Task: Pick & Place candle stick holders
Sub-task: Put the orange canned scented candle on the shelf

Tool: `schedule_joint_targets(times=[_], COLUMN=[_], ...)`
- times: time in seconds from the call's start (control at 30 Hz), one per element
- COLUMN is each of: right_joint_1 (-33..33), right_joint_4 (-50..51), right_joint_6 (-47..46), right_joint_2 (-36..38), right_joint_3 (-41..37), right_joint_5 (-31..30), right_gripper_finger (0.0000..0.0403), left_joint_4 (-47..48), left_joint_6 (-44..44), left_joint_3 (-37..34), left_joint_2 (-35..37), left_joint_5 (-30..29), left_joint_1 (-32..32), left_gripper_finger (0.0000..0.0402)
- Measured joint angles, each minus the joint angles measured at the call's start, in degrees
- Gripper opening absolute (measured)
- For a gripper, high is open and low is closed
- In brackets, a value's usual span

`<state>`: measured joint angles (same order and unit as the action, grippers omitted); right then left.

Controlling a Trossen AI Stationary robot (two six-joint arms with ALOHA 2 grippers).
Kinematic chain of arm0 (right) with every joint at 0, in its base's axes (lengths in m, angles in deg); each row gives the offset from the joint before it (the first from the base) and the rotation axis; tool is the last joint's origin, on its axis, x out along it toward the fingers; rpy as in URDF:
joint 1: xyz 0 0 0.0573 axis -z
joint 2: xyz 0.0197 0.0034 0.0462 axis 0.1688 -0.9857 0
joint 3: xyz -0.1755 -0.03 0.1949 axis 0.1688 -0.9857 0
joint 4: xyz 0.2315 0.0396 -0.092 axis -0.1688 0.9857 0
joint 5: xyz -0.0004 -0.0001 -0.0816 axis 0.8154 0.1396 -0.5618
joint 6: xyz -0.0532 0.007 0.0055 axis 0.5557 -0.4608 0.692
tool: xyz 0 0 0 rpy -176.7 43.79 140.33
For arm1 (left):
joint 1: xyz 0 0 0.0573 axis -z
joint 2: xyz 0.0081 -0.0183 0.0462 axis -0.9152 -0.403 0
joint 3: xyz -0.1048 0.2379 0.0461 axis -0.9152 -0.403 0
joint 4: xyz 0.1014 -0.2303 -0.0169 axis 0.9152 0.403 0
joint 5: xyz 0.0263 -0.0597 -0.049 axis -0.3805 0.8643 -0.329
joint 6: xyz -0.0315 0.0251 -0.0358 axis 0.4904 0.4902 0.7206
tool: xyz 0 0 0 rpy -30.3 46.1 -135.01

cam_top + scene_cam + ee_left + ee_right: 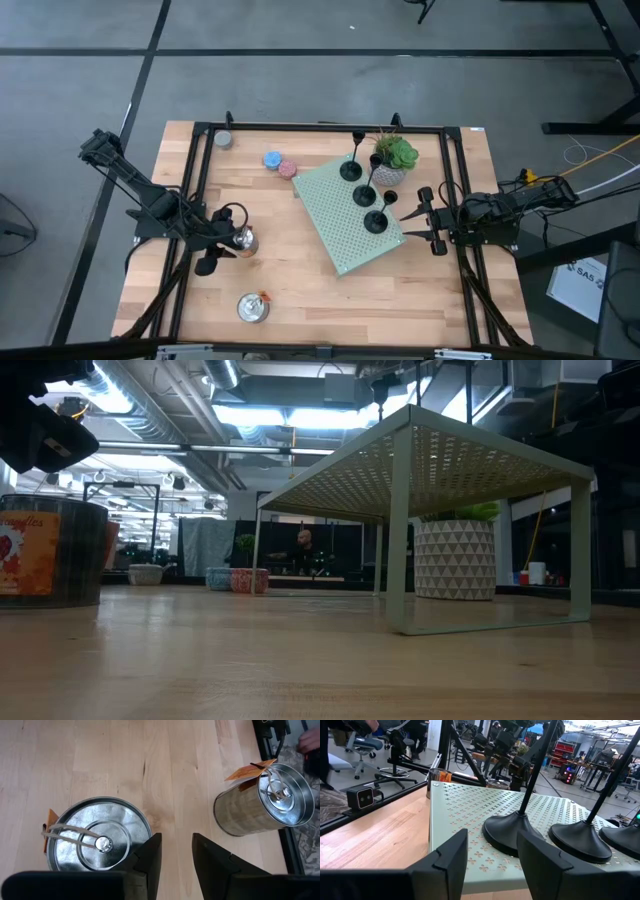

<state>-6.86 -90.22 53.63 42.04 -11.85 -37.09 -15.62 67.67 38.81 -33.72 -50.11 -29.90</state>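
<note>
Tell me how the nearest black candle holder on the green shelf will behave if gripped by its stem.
The candle holder probably stays rigid: its stem looks thin and straight. Its wide round base likely carries the weight, so it may swing. The open right pincer faces it.

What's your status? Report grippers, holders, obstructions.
Left gripper open beside a silver tin, holding nothing. Right gripper open, empty, facing three candle stick holders upright on the green perforated shelf. Potted plant close behind them.

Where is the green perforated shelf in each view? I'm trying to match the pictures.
High view: right of centre, green perforated shelf.
Low view: centre-right, seen from below.
Left wrist view: not in it.
Right wrist view: across the middle.
Shared landmark: candle stick holders standing on it.
</note>
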Motion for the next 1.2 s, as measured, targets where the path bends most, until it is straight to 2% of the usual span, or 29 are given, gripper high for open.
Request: schedule_joint_targets(times=[0.3, 0.53, 0.7, 0.9, 1.2], right_joint_1=[-0.02, 0.00, 0.00, -0.01, 0.00], right_joint_4=[0.00, 0.00, -0.02, -0.01, -0.01], right_joint_6=[0.00, 0.00, 0.02, 0.02, 0.00], right_joint_2=[-0.01, -0.01, 0.01, -0.01, 0.00], right_joint_3=[0.00, 0.00, 0.00, 0.00, 0.00], right_joint_5=[0.00, 0.00, 0.00, 0.00, 0.00], right_gripper_finger=[0.0172, 0.0172, 0.0172, 0.0171, 0.0171], left_joint_4=[0.02, 0.09, 2.28, 5.20, 3.75], left_joint_6=[-0.17, -3.44, -4.55, -4.66, -8.79], left_joint_3=[0.00, 0.00, 0.00, -0.02, -0.02], left_joint_2=[0.00, 0.00, 0.00, -0.20, -5.59], left_joint_5=[1.84, 3.45, 2.65, -1.31, -0.56], left_joint_1=[0.00, 0.00, 0.00, -0.02, 0.00], left_gripper_finger=[0.0102, 0.0102, 0.0102, 0.0102, 0.0102])
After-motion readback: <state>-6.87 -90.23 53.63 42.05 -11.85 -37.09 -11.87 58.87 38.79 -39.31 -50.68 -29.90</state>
